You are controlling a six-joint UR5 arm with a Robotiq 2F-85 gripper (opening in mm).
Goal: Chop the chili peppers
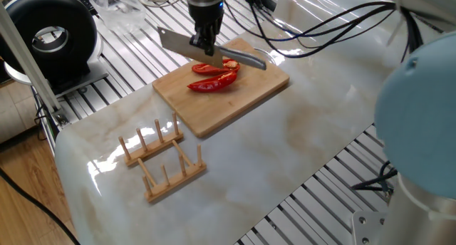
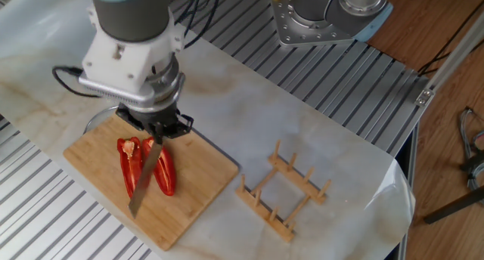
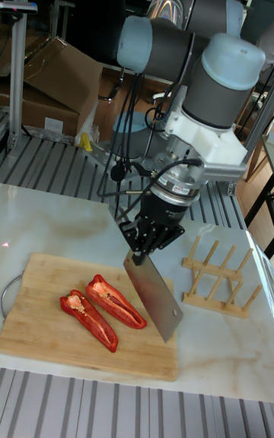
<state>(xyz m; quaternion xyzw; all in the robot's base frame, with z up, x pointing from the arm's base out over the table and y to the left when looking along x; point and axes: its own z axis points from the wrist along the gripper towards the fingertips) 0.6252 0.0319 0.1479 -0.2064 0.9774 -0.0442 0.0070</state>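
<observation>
Two glossy red chili peppers [image 3: 97, 309], long halves cut lengthwise, lie cut side up and side by side, nearly parallel and just apart, on the wooden cutting board [image 3: 46, 331] toward its middle. Pale seeds show near their stem ends; both halves are whole, uncut crosswise.
</observation>
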